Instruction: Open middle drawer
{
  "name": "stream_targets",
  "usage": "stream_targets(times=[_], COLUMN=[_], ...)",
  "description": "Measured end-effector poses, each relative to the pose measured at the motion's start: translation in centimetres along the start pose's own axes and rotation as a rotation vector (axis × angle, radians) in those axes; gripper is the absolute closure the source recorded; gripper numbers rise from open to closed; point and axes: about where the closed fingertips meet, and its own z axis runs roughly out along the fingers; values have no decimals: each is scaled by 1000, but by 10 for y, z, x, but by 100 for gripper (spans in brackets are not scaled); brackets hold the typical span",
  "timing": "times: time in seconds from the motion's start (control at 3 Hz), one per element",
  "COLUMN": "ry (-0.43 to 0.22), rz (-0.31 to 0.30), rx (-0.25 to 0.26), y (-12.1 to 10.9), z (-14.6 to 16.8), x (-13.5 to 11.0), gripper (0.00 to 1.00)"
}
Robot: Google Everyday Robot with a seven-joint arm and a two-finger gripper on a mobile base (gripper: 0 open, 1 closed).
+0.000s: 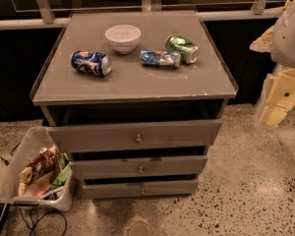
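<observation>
I see the gripper (276,106) at the right edge of my view, low beside the grey cabinet (49,119) and well apart from its drawers; I cannot tell whether it is open or closed. The middle drawer (103,168) sits between the top drawer (88,137), which is pulled out further, and the bottom drawer (113,189), with a dark gap above its front and its knob (140,169) at centre. On the counter (137,82) lie a blue soda can (91,63), a white bowl (123,38), a crushed drink can (160,57) and a green can (182,48). A clear bin (19,156) of snacks stands at the cabinet's left.
</observation>
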Motion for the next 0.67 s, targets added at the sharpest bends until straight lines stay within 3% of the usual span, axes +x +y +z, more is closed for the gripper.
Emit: stream_targets(times=[0.33,0.67], ry=[-3,-21], rz=[0,-17], rx=[1,-20], y=[0,6], z=[0,27], x=[0,6], gripper=[0,0])
